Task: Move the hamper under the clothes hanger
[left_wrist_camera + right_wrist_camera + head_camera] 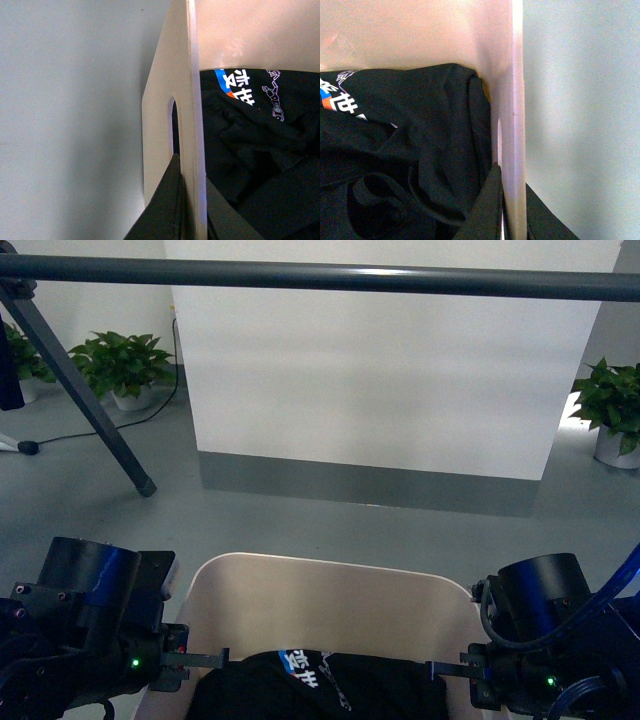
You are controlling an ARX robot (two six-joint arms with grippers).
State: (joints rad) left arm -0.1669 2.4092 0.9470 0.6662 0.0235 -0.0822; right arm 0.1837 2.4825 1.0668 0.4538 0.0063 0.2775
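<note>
Front view. The beige hamper (330, 570) stands on the grey floor (330, 525) at the near edge of the scene, between the two arms. The left gripper (203, 658) grips its left wall and the right gripper (447, 670) its right wall. A black garment (320, 688) with blue and white print lies inside. The round bar of the clothes hanger (330, 278) runs across the top of the view, and one angled leg (85, 390) comes down to a foot on the floor at the left, beyond the hamper. A white panel (400, 360) stands behind, with potted plants (125, 365) to either side.

Left wrist view. The left gripper (192, 212) is closed on the hamper (192, 100) wall, with one finger (167, 205) outside, just below the slot handle (172, 125), and the other inside against the garment (260, 150).

Right wrist view. The right gripper (514, 210) clamps the opposite hamper (515, 100) wall the same way, with one finger (487, 205) inside beside the garment (410, 150) and one outside.
</note>
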